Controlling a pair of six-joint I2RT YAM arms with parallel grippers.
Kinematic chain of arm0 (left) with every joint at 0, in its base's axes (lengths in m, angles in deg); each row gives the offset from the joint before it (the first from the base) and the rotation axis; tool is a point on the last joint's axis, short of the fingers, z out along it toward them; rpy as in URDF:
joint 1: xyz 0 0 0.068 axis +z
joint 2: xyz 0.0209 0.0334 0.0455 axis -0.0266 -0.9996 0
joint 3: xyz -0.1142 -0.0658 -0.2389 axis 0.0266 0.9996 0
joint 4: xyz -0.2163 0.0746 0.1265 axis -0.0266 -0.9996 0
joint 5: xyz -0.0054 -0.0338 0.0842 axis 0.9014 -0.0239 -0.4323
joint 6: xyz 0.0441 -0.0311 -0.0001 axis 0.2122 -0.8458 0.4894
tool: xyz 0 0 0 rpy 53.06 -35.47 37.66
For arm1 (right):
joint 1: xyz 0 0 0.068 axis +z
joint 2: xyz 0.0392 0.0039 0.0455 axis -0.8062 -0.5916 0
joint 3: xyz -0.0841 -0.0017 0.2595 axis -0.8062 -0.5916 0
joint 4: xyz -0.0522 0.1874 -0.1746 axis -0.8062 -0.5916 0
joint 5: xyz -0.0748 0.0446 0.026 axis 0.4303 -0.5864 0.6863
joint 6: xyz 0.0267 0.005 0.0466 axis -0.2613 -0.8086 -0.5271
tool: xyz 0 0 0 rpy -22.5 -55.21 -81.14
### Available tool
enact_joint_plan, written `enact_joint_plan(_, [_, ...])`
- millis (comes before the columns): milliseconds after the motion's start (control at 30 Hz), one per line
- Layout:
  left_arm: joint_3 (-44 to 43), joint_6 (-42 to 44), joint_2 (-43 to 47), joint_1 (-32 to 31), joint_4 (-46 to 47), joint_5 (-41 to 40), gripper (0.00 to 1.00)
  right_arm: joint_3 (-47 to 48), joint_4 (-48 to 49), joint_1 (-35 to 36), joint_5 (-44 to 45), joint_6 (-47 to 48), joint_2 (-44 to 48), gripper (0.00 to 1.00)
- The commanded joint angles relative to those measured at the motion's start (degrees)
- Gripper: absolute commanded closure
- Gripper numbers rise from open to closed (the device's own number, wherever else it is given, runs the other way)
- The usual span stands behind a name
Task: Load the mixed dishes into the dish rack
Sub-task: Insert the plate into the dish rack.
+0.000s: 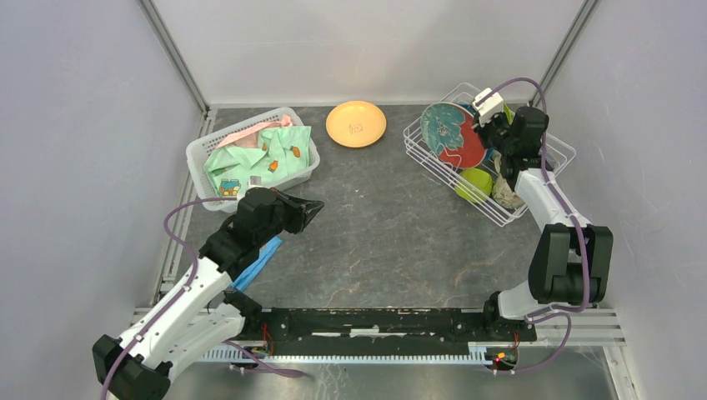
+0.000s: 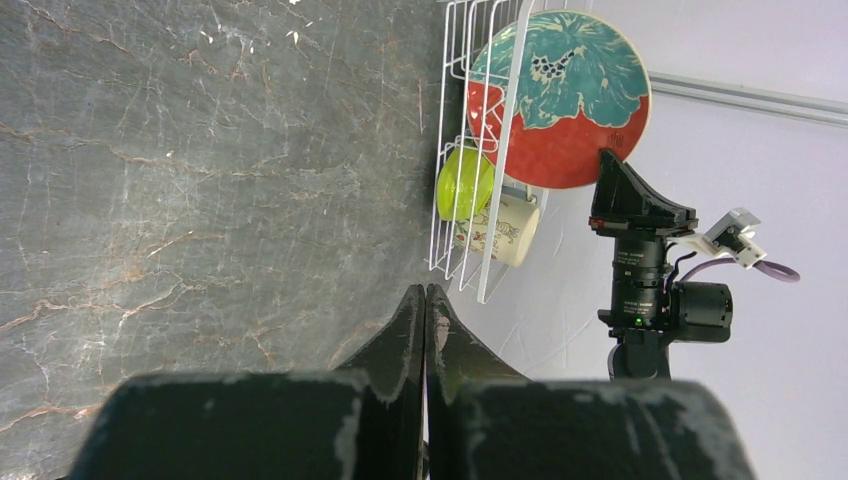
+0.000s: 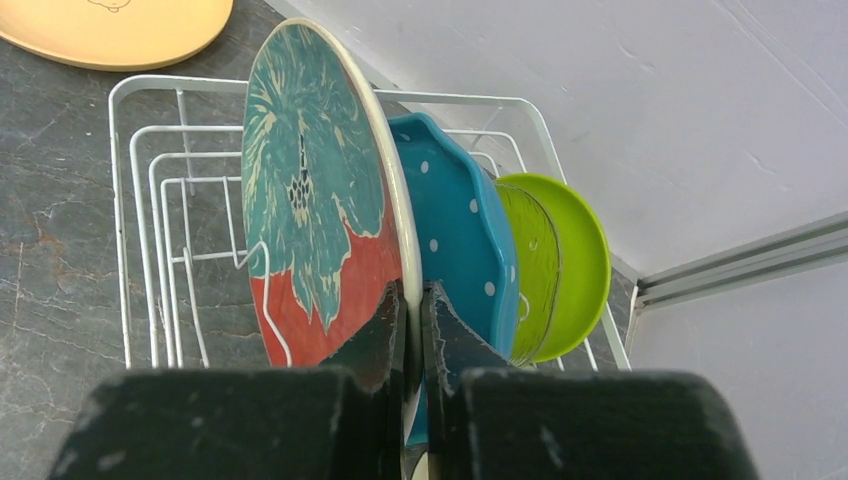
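Note:
The white wire dish rack (image 1: 433, 171) stands at the right of the table. A red plate with a teal flower (image 3: 310, 220) stands on edge in it, and my right gripper (image 3: 413, 300) is shut on its cream rim. Behind it stand a blue white-dotted plate (image 3: 455, 230) and a lime-green plate (image 3: 570, 260). A lime-green dish (image 2: 463, 183) and a beige mug (image 2: 500, 228) lie at the rack's near end. An orange plate (image 1: 356, 123) lies flat on the table, left of the rack. My left gripper (image 1: 315, 208) hovers shut and empty over the table's left middle.
A white plastic basket (image 1: 196, 154) of clothes sits at the back left. A folded blue cloth (image 1: 258, 260) lies partly under my left arm. Grey walls close in the back and both sides, and the rack stands close to the right wall.

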Motion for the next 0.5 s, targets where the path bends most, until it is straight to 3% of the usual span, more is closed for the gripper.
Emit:
enact_joint_plan(0, [0.0, -1.2, 0.2, -0.2, -0.2, 0.0, 0.98, 1.1, 11.9, -0.6, 2.7, 1.9, 1.9, 0.9])
enact_joint_plan(200, [0.1, -1.2, 0.1, -0.2, -0.1, -0.3, 0.98, 0.6, 12.4, -0.6, 4.3, 0.2, 2.0, 0.74])
enact_joint_plan(467, [0.0, -1.2, 0.3, -0.2, -0.3, -1.4, 0.98, 3.4, 5.6, -0.6, 9.6, -5.2, 3.7, 0.37])
